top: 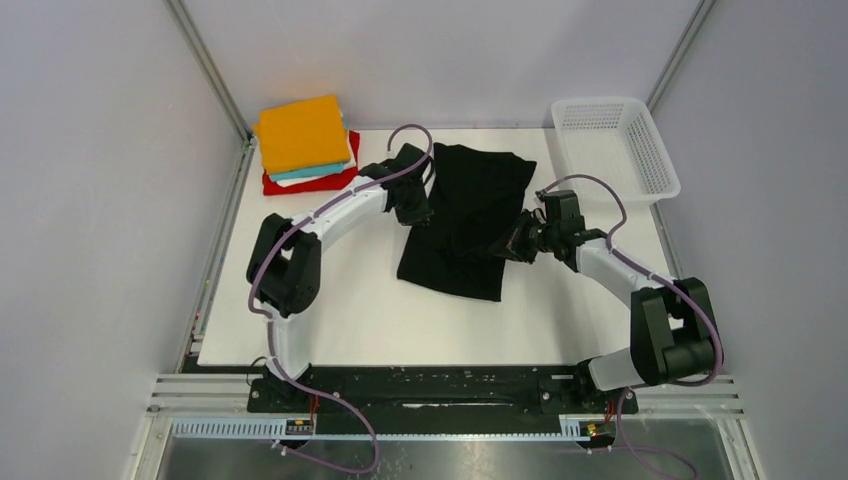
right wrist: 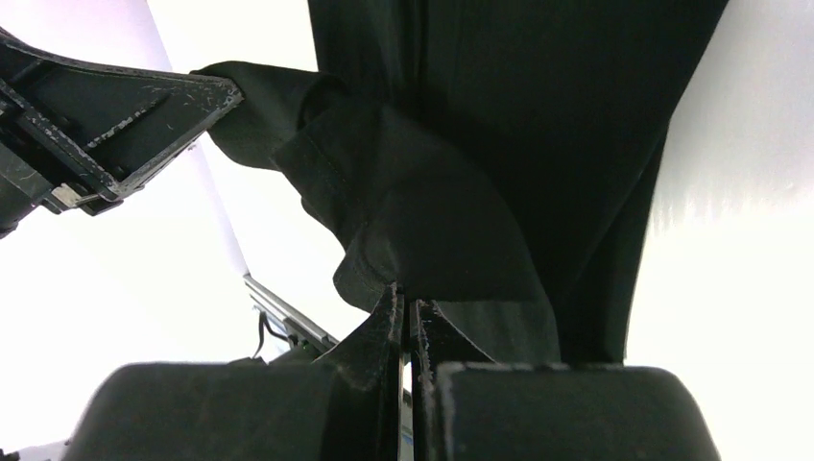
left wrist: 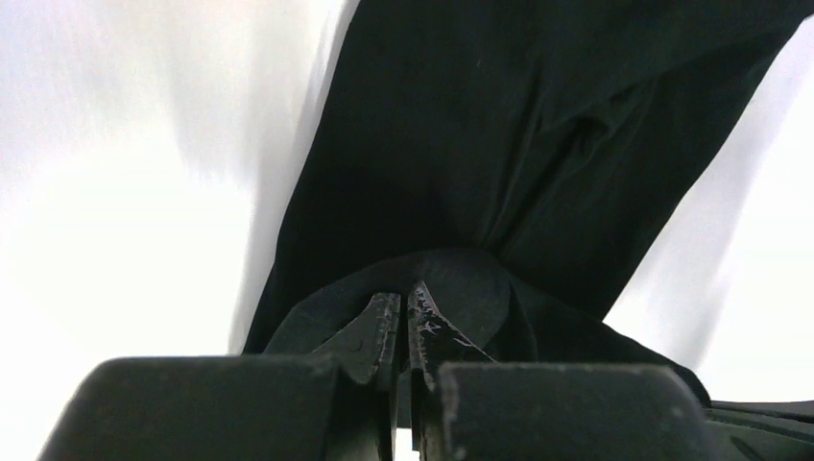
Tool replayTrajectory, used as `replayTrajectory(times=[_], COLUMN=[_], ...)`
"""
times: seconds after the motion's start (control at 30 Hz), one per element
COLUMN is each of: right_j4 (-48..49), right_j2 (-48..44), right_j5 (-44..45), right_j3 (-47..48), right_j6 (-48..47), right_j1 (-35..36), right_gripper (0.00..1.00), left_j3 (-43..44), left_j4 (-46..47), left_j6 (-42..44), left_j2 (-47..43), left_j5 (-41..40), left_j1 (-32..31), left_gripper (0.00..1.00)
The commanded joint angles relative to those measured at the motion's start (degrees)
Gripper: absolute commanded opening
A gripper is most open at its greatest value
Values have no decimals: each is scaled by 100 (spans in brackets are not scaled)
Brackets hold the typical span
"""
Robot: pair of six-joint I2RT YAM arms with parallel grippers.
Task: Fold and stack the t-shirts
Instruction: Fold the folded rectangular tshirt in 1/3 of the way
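So my left gripper [left wrist: 405, 300] is pinched tight on a bunched fold at the left edge of the black shirt [top: 470, 215]. My right gripper [right wrist: 407, 303] is clamped the same way on a fold at its right edge, jaws basically together with only cloth between them. The shirt lies kinda rumpled in the middle of the white table [top: 340, 320], with the stack of folded tees [top: 303, 140] (orange on top, then teal, white, red) in the far left corner and the white mesh basket [top: 612, 140] at the far right corner.
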Motion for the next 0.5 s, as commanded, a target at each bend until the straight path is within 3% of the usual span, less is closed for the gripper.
replayTrajectory(times=[0.0, 0.13, 0.3, 0.37, 0.43, 0.47], right_j4=[322, 605, 879, 885, 769, 620], right_j2=[347, 696, 1476, 1872, 2031, 2022], right_j5=[-282, -125, -83, -122, -199, -108], right_j3=[372, 564, 1106, 1559, 1918, 2040], right_j6=[-121, -133, -55, -95, -194, -307], right_j1=[-231, -395, -596, -713, -842, -871], right_gripper=[0, 0, 12, 24, 55, 62], left_j3=[738, 1180, 2196, 2702, 3144, 3286], left_j4=[-11, -48, -84, -117, -178, -239], left_j6=[264, 340, 563, 615, 744, 789], left_j2=[424, 930, 1712, 1969, 2050, 1989], left_j5=[54, 114, 137, 409, 501, 457], left_j1=[164, 237, 300, 379, 449, 470], left_gripper=[0, 5, 40, 55, 73, 82])
